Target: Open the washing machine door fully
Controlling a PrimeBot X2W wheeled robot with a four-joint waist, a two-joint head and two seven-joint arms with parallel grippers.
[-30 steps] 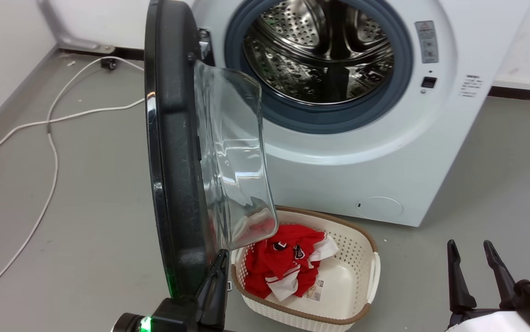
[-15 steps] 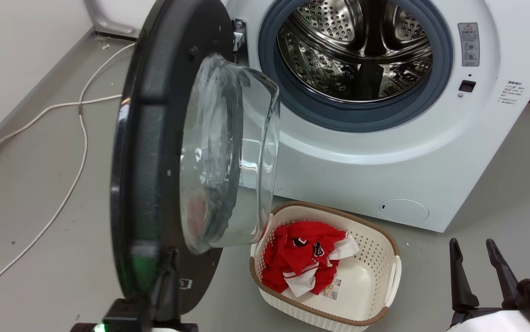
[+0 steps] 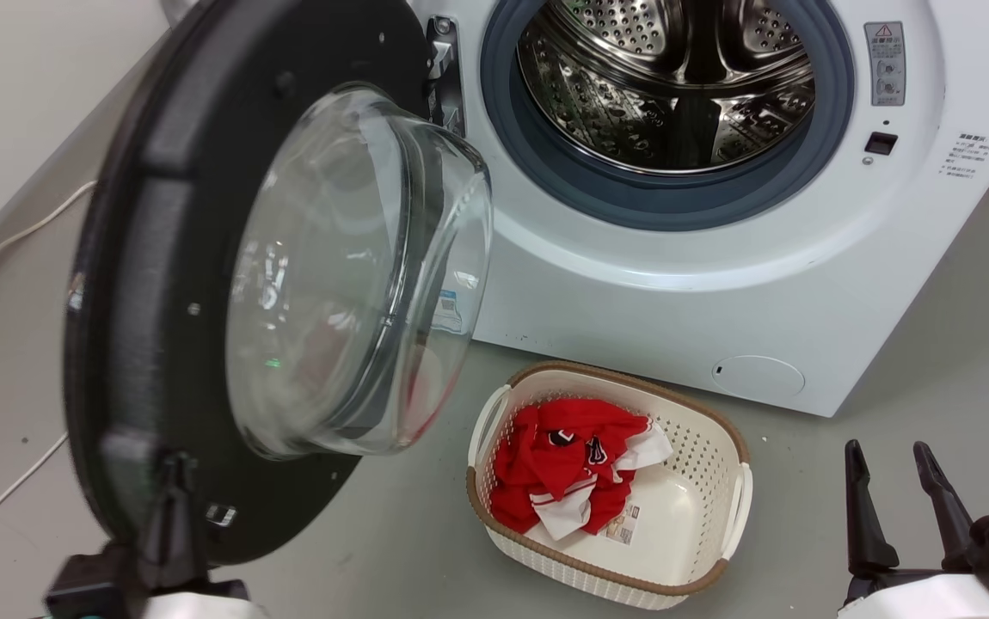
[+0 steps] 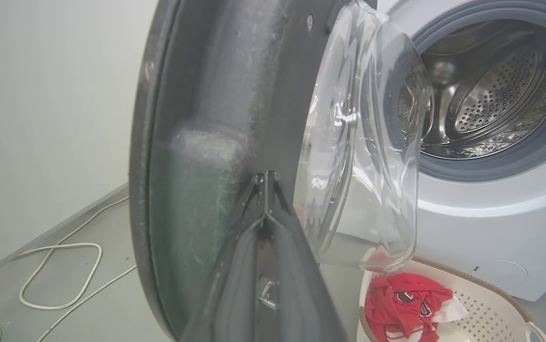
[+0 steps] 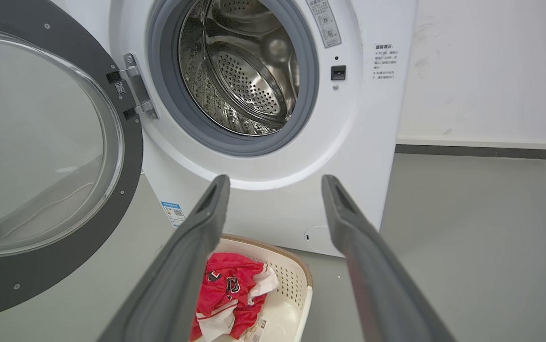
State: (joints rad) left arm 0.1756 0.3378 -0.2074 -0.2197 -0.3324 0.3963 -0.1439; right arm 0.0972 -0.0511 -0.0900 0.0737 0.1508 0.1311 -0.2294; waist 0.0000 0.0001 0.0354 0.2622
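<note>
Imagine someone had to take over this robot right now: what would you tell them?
Left gripper: shut, tips against the inner face of the washing machine door, near its lower edge.
Right gripper: open, idle, touching nothing.
Done: door stands wide of the washing machine, drum uncovered; a laundry basket sits on the floor in front.
To do: perhaps a last push outward, then back away.

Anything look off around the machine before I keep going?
Nothing broken or spilled. The glass of the washing machine door looks intact, and the basket with the red garment sits upright before the washing machine. Only a loose white cable trails across the floor beyond the door.
</note>
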